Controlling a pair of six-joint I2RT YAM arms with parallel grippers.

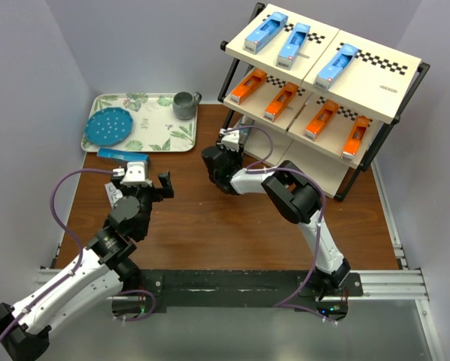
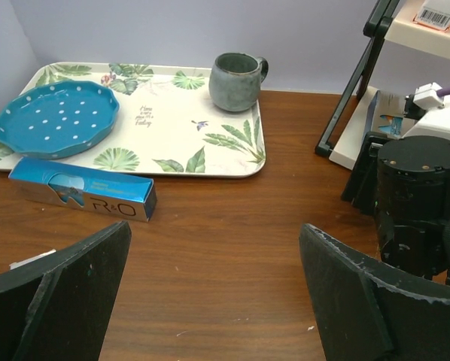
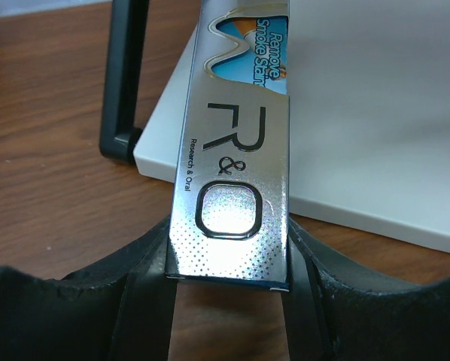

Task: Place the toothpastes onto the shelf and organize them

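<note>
At the far right corner of the counter [image 1: 210,222] stands the shelf [image 1: 353,86], a slanted three-tier rack. At the far left corner you find the leaf-patterned tray [image 1: 161,131].

The right arm extends from the near edge to the shelf's lower left corner. The right gripper [image 3: 229,248] has its jaws pinching a silver toothpaste box [image 3: 229,188] marked "R&O" by the near end. The far end of this box lies over the edge of the bottom board [image 3: 375,113]; you cannot tell whether box and board touch.

The left gripper [image 2: 214,293] hovers above the wood toward the left edge, jaws spread wide and holding nothing.

A blue dotted plate [image 1: 110,126] sits on the tray. Three light blue toothpastes [image 1: 293,43] lie on the top tier and four orange toothpastes [image 1: 321,120] on the middle tier. One blue-and-silver toothpaste box [image 2: 82,188] lies flat on the counter, just beside the tray's near edge. A grey mug [image 1: 185,105] stands upright at the tray's far right corner.
</note>
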